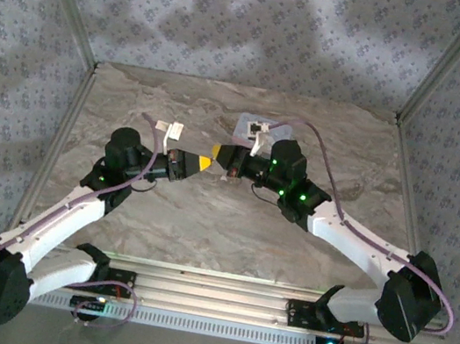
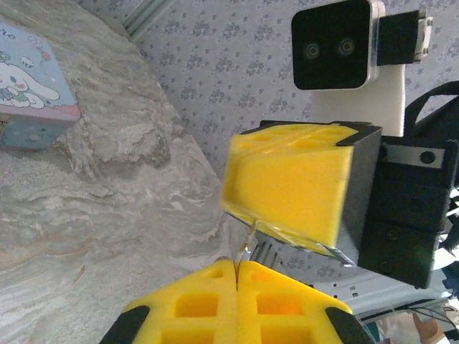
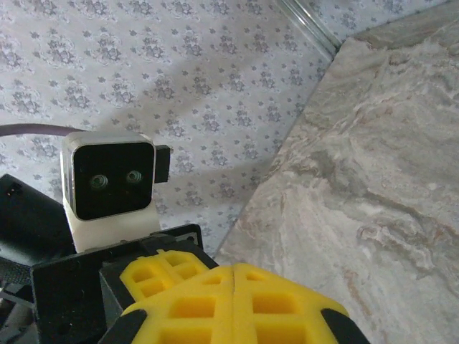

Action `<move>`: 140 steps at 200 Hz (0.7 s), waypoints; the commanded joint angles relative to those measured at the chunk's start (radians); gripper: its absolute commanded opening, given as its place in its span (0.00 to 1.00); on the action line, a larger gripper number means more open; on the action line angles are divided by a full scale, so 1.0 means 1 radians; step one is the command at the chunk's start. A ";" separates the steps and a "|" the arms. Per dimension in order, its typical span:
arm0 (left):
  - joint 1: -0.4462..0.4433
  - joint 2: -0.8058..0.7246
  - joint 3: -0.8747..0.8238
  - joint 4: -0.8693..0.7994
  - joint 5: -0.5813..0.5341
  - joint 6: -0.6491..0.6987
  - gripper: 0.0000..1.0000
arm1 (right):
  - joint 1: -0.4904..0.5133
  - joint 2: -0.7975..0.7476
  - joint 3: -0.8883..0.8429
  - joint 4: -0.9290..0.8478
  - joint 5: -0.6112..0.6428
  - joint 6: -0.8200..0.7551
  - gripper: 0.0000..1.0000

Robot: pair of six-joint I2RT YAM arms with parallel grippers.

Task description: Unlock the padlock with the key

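Yellow foam pads (image 2: 204, 287) of the left jaws pinch a thin silvery sliver (image 2: 248, 240) in midair over the surface (image 2: 107, 215); whether it is key or padlock I cannot tell. The right jaws' pads (image 3: 193, 287), also shut, meet its other end. Best to keep both aligned and twist gently.
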 commanded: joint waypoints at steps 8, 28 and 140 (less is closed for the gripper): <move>-0.005 -0.019 0.063 -0.048 0.043 0.071 0.00 | 0.002 0.007 0.022 0.007 -0.041 -0.045 0.00; -0.001 -0.031 0.106 -0.177 0.049 0.165 0.05 | 0.000 0.001 0.089 -0.158 -0.061 -0.157 0.00; 0.008 -0.076 0.113 -0.118 0.191 0.273 0.50 | -0.039 -0.025 0.304 -0.554 -0.275 -0.517 0.00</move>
